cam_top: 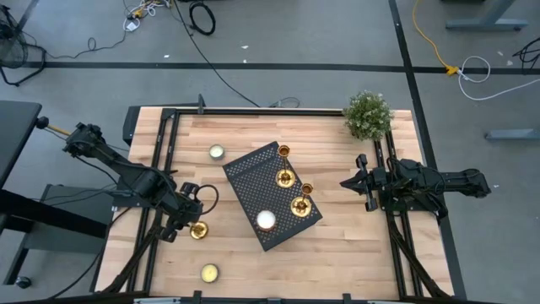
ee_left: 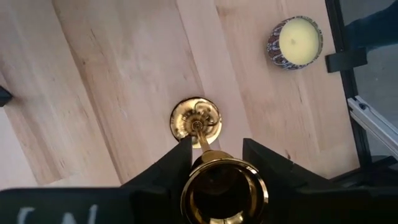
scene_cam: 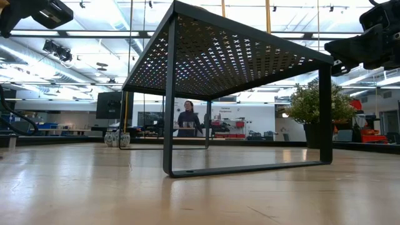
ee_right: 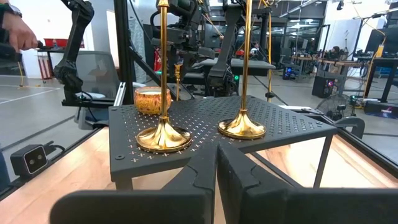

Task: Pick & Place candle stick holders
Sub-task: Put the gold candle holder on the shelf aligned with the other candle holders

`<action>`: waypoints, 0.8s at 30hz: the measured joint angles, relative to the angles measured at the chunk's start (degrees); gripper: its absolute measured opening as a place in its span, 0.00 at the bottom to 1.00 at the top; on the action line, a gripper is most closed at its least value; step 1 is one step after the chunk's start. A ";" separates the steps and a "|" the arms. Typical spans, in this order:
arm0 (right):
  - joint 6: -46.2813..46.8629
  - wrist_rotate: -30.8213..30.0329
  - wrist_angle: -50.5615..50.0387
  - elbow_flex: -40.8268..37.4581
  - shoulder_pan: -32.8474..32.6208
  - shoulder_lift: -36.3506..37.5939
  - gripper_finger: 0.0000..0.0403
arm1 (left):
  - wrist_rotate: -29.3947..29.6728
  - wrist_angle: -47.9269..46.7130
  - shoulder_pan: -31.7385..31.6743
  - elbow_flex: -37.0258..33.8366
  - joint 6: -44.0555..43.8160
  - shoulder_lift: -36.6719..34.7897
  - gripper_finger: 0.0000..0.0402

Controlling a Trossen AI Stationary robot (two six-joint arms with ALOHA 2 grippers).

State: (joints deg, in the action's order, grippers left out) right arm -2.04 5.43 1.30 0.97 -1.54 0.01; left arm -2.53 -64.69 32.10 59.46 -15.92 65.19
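The left claw (ee_left: 214, 163) hangs straight above the upright candle stick holder (ee_left: 198, 122) on the bench (cam_top: 337, 228), stem vertical between its fingers, though whether it grips I cannot tell

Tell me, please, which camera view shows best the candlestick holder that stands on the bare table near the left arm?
The left wrist view: the candlestick holder fills it, seen from above between the left gripper fingers. The high view shows it small. The low and right wrist views do not show it clearly.

Grey floor (cam_top: 321, 34) with trailing cables (cam_top: 202, 17); bright ceiling lights (scene_cam: 94, 34).
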 joint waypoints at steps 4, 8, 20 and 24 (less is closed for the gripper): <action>0.02 -0.01 -0.01 0.00 0.01 0.00 0.04 | -0.33 0.01 0.00 0.00 -0.02 0.00 0.34; 0.01 -0.02 -0.01 0.00 0.00 0.00 0.04 | -0.33 0.04 0.00 0.09 0.02 0.00 0.33; 0.00 -0.02 -0.02 0.00 0.00 0.00 0.04 | -0.30 0.11 0.01 0.24 0.08 0.00 0.33; 0.02 -0.01 -0.01 0.00 0.01 0.00 0.04 | -0.30 0.11 0.00 0.24 0.27 0.00 0.33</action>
State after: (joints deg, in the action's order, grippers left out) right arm -2.02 5.42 1.29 0.97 -1.53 0.01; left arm -2.83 -64.58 32.10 59.70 -15.65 65.19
